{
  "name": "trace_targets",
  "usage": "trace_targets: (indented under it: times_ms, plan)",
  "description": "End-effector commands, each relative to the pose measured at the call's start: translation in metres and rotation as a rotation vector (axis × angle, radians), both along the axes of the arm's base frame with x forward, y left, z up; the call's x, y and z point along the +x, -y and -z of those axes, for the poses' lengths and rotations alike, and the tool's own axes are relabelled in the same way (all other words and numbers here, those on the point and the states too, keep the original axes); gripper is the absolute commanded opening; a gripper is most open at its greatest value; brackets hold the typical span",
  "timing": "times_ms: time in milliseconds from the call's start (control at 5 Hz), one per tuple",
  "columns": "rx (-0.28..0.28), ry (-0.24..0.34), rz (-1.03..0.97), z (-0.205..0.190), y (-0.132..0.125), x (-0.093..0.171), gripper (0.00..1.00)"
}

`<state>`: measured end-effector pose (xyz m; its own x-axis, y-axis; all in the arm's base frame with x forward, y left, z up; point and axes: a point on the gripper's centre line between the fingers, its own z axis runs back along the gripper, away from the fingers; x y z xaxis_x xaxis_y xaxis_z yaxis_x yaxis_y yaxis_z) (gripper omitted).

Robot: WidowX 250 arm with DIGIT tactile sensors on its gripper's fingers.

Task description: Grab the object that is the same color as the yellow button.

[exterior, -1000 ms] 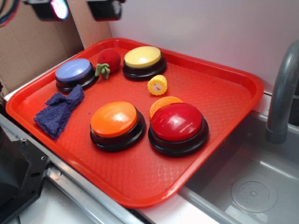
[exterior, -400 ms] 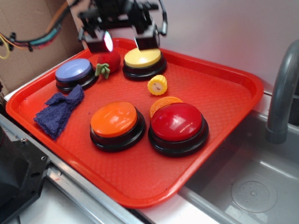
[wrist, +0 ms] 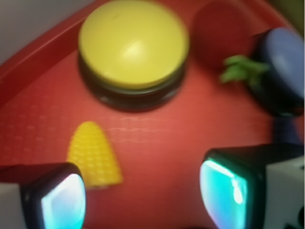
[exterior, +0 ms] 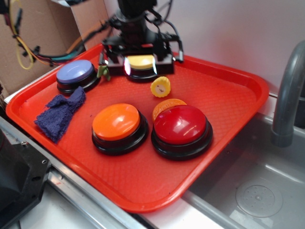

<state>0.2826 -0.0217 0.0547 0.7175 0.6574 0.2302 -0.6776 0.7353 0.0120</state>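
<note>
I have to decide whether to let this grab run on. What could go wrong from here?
The open claw is off-centre: the small ribbed yellow toy corn piece lies by one finger, not between both, so closing may knock it away.

The corn is rounded and may roll on the red plastic tray.

The large yellow-domed button on a black base and the flat orange slice toy sit close by; a drifting descent could hit either.

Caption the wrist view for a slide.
Open gripper above the red tray, toy corn by one finger, yellow button beyond.
</note>
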Motion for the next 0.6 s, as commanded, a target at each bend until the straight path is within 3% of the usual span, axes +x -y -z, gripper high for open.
trace_targets:
  times_ms: [0,400]
  plan:
    - [-0.085,0.113,0.059,0.004,0.003,0.024,1.00]
    - [-0.098,0.090,0.055,0.017,0.005,0.024,1.00]
